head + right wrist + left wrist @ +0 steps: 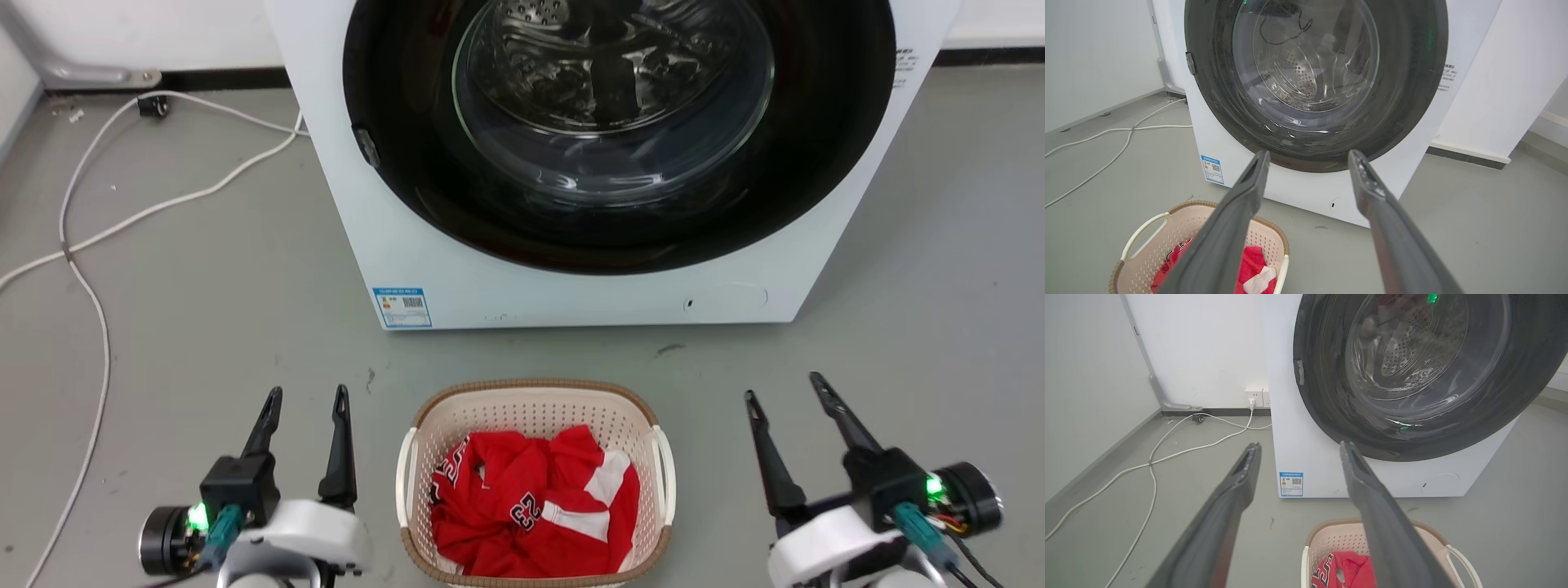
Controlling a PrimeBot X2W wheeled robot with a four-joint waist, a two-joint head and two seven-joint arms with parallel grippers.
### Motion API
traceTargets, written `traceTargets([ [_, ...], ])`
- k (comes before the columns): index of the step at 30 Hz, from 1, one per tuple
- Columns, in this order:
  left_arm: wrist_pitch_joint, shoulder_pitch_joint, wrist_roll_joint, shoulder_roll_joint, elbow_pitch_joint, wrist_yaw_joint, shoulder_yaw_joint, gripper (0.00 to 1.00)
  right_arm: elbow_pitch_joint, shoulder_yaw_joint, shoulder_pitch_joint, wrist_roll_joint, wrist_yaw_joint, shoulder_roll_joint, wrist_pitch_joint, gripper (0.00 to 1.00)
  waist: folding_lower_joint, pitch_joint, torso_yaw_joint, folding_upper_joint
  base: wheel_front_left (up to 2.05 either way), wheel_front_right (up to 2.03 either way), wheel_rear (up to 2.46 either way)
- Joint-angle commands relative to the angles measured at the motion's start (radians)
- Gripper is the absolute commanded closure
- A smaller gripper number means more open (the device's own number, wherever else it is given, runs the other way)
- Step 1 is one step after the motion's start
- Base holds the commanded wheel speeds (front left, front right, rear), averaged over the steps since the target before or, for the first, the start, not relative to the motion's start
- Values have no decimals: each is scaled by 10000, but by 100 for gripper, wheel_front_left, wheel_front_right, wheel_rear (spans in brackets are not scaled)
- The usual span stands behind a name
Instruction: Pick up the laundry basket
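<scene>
The laundry basket (535, 408), cream perforated plastic with a brown woven-look rim and white side handles, sits on the grey floor in front of the washing machine, with a red and white jersey (535, 498) inside. My left gripper (309, 395) hangs open to the basket's left, apart from it. On the basket's right my right gripper (784, 385) is open too, also clear of it. The basket (1331, 539) shows at the bottom of the left wrist view, partly behind a finger, and at lower left the basket (1167, 232) appears in the right wrist view.
A white front-loading washing machine (571, 286) with its dark round door shut stands just beyond the basket. White cables (90, 245) trail over the floor at the left toward a wall socket (1255, 396). Grey floor lies on both sides of the basket.
</scene>
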Motion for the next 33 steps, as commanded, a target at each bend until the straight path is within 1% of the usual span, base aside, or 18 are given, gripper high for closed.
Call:
traceTargets([
  [1, -26, -310, 52, 24, 294, -92, 72, 0, 320, 101, -305, -78, -7, -12, -21, 0, 0, 239, 6, 0, 0, 0, 0],
  [6, -28, -1256, 143, 133, 1410, -389, 118, 0, 1782, 317, -1222, -314, -7, -11, -21, 0, 0, 815, 8, 0, 0, 0, 0],
  [9, -28, -1893, 150, 258, 2345, -495, 147, 0, 2788, 435, -1872, -467, -7, -9, -21, 0, 0, 1227, -37, 0, 0, 0, 0],
  [10, -28, -1893, 150, 258, 2345, -495, 147, 0, 2788, 435, -1872, -467, -7, -9, -21, 0, 0, 1227, -37, 0, 0, 0, 0],
  [18, -28, -3707, 0, 538, 4967, -728, 28, 0, 5306, 805, -3808, -888, -7, -9, -21, 0, 0, 2611, -224, 0, 0, 0, 0],
  [22, -28, -4604, -106, 712, 6337, -810, -78, 0, 6651, 1108, -4867, -849, -7, -9, -21, 0, 0, 3329, -360, 0, 0, 0, 0],
  [27, -26, -5593, -277, 792, 7780, -881, -287, 0, 8282, 1268, -6005, -1090, -7, -8, -12, 0, 0, 4107, -411, 0, 0, 0, 0],
  [33, 107, -6683, -603, 743, 9174, -919, -606, 0, 9607, 1165, -7120, -1232, -7, -8, 104, 0, 0, 5004, -314, 0, 0, 0, 0],
])
